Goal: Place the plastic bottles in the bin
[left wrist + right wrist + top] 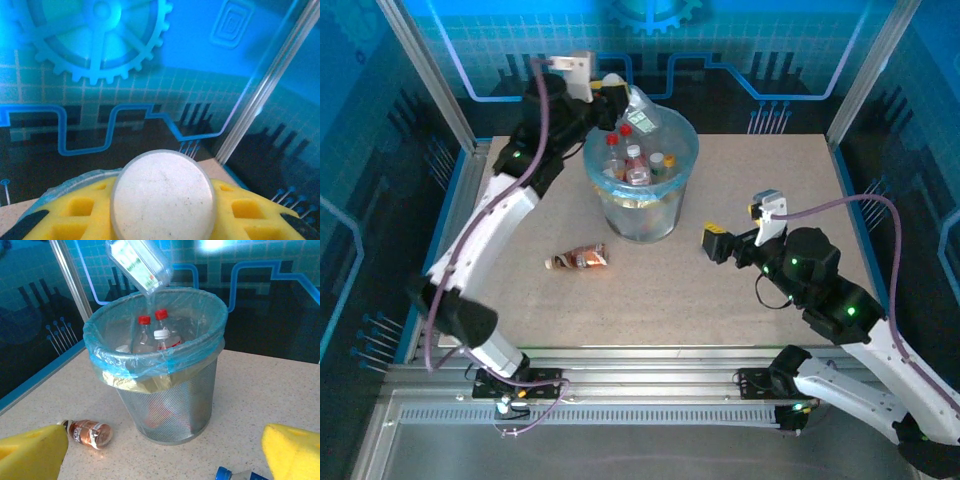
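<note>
You are holding a clear bottle [141,264] in the left gripper [611,93], its yellow pads [75,215] clamping the neck at the white cap. The bottle is hanging tilted just above the far rim of the bin [170,405], where several bottles are already lying. It is sitting close to the edge, so you are better off easing it toward the middle of the opening before parting the pads; dropped from the rim, it may be glancing off the liner and rolling out. Your right gripper [713,243] is waiting well above the table beside the bin with its fingers spread wide, and a blue-capped bottle [235,474] is lying just ahead of them. A brown bottle [578,259] is lying on the table to the bin's left.
</note>
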